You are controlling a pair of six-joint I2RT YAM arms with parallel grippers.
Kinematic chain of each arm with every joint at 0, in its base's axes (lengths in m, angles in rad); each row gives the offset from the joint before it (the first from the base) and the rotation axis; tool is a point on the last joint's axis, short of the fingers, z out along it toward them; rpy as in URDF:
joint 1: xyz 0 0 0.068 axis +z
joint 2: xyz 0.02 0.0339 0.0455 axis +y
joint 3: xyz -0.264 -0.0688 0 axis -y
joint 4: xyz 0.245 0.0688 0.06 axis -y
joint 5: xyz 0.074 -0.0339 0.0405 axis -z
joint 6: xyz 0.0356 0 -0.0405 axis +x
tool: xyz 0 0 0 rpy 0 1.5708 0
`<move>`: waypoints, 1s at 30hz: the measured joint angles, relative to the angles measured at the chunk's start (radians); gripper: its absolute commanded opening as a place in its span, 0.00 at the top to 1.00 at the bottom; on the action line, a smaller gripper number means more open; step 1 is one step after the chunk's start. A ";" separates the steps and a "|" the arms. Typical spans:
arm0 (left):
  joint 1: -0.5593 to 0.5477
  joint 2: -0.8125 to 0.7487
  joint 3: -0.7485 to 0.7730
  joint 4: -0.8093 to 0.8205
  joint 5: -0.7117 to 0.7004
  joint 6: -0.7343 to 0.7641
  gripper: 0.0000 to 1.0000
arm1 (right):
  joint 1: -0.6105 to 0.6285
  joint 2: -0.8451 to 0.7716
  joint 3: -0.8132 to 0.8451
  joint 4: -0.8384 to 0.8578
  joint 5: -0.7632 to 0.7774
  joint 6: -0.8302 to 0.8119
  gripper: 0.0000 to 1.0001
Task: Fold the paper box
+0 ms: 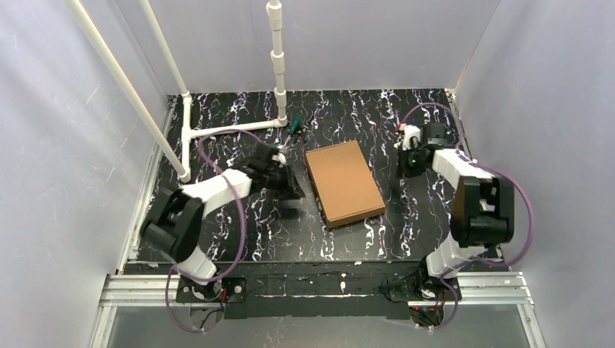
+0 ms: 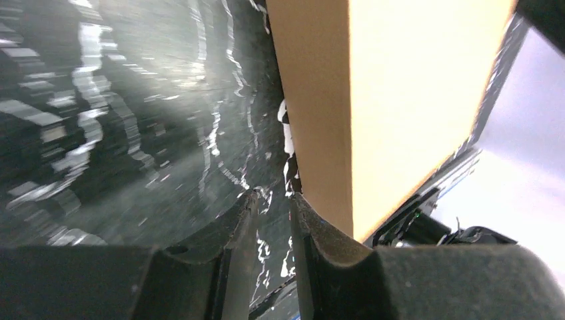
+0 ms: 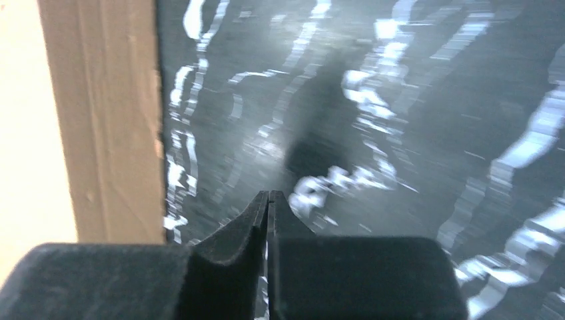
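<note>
The paper box [image 1: 344,183] is a plain brown cardboard box lying closed and flat in the middle of the black marbled table. My left gripper [image 1: 294,190] hovers low just to its left. In the left wrist view its fingertips [image 2: 273,195] stand a narrow gap apart with only table between them, and the box's side wall [image 2: 320,120] is right beside the right finger. My right gripper [image 1: 405,172] is off the box's right side. Its fingertips [image 3: 268,193] are pressed together on nothing, and the box edge [image 3: 106,120] lies to its left.
A white pipe frame [image 1: 217,129] stands at the back left of the table. A small green-handled tool [image 1: 294,127] lies beside it, behind the box. Pale walls close in the table on three sides, and a metal rail [image 1: 319,288] runs along the front.
</note>
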 measured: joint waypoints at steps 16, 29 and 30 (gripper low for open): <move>0.239 -0.718 0.133 -0.257 -0.086 0.315 0.02 | -0.167 -0.535 0.179 -0.060 -0.010 -0.005 0.02; 0.244 -0.744 0.150 -0.397 -0.002 0.338 0.02 | -0.172 -0.600 0.297 -0.139 0.045 0.142 0.02; 0.244 -0.754 0.150 -0.397 0.000 0.337 0.02 | -0.172 -0.606 0.295 -0.141 0.046 0.154 0.02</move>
